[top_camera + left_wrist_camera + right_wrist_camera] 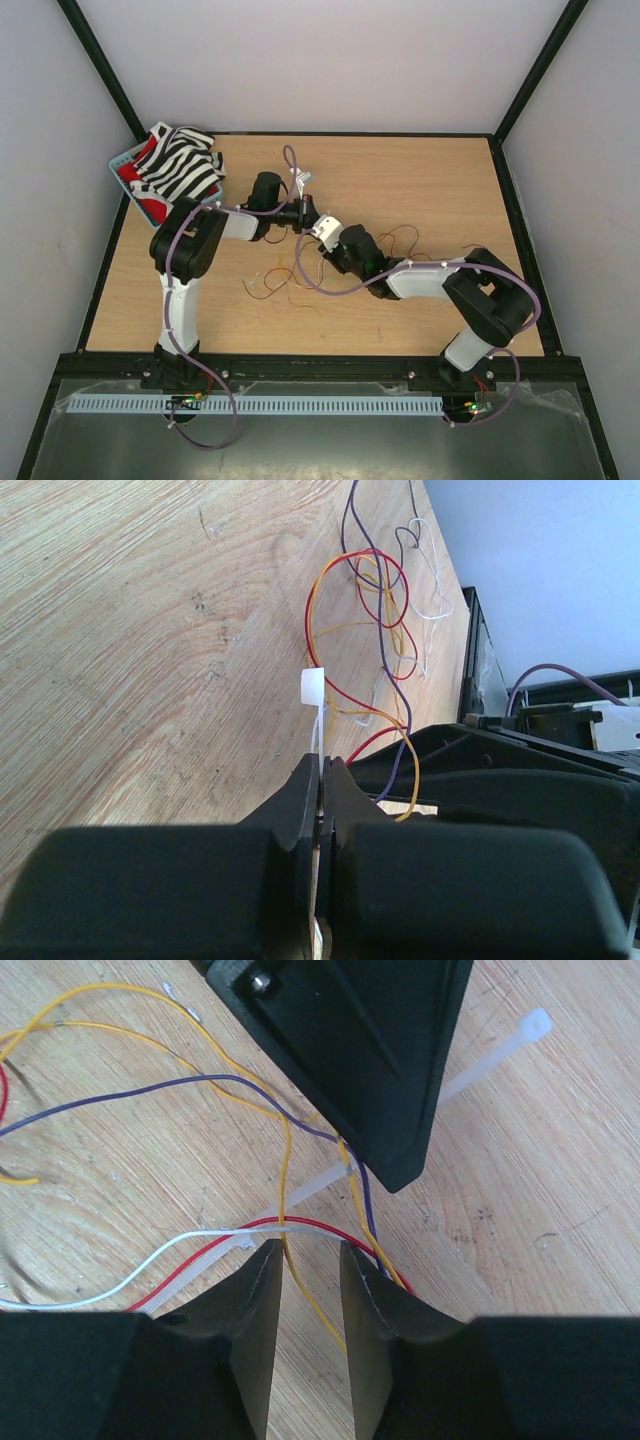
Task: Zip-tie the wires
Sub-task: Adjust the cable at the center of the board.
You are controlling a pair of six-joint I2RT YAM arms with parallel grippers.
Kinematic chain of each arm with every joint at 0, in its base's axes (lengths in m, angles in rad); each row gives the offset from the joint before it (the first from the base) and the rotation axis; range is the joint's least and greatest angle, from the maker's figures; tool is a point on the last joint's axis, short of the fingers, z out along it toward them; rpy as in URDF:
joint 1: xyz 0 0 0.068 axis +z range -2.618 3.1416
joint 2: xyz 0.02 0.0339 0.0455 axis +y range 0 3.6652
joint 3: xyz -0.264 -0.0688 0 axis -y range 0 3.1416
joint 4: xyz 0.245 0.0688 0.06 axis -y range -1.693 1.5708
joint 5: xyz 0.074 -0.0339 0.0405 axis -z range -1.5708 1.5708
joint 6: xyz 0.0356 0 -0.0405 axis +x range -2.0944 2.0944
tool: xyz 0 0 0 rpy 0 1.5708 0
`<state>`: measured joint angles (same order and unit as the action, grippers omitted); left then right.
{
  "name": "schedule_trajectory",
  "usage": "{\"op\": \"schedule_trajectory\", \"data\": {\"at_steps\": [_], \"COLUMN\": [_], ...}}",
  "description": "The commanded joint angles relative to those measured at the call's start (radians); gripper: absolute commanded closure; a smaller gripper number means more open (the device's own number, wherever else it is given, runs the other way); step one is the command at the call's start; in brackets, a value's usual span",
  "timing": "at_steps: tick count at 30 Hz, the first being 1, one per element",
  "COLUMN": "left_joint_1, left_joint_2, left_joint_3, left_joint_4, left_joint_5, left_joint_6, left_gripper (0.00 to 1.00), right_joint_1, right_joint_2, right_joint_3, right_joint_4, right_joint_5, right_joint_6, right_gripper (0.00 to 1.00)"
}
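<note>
Black, matte plastic forms the left claw [322, 772]. Its two flat jaws are pressed together on the zip tie [313, 688], pinching the strip partway along. The tie's square locking head pokes out just past the tips, raised above the counter [150, 630]. This grip seems meant to hold the tie steady and lifted, so the other arm can work the strands against it.

The right claw [312, 1260] hangs just beside the left one, tips aimed down at the counter. Its jaws stand a narrow gap apart and clamp nothing. One orange strand runs through that gap, and a red and a white strand cross right at the tips. It looks placed to gather these strands toward the tie, though none is gripped yet.

The zip tie is a milky, translucent strip, smooth, stiff and straight. It slants across the strands between the two claws and is not yet looped around anything.

The wires [383, 630] are hair-thin and glossy, in red, orange, purple and white. They lie loose on the middle of the counter in springy curls and open loops, spread around both claws and not bundled.

The counter is pale wood with visible grain and small dark scuffs. At its far left corner, a zebra-striped cloth [180, 160] slumps over a pale blue basket [117, 168].
</note>
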<state>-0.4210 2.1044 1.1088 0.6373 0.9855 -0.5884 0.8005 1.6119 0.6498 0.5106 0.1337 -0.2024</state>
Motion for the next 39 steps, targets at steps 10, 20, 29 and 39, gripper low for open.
{"op": "schedule_trajectory", "data": {"at_steps": [10, 20, 29, 39], "left_joint_1": [0.01, 0.011, 0.009, 0.001], "left_joint_2": [-0.003, -0.009, -0.025, -0.054], "left_joint_3": [-0.007, -0.006, -0.011, -0.017], "left_joint_4": [0.003, -0.023, -0.03, -0.03], "left_joint_5": [0.0, -0.002, -0.002, 0.003], "left_joint_6": [-0.076, -0.082, -0.069, -0.051], "left_gripper": [1.0, 1.0, 1.0, 1.0], "right_joint_1": [-0.001, -0.001, -0.001, -0.002], "right_joint_2": [-0.159, -0.29, -0.322, -0.216], "right_joint_3": [-0.112, -0.181, -0.175, -0.168], "right_joint_4": [0.002, -0.072, -0.135, -0.109], "right_joint_5": [-0.159, -0.254, -0.355, -0.334], "right_joint_6": [-0.004, 0.162, 0.418, 0.502], "right_gripper": [0.35, 0.35, 0.35, 0.32]}}
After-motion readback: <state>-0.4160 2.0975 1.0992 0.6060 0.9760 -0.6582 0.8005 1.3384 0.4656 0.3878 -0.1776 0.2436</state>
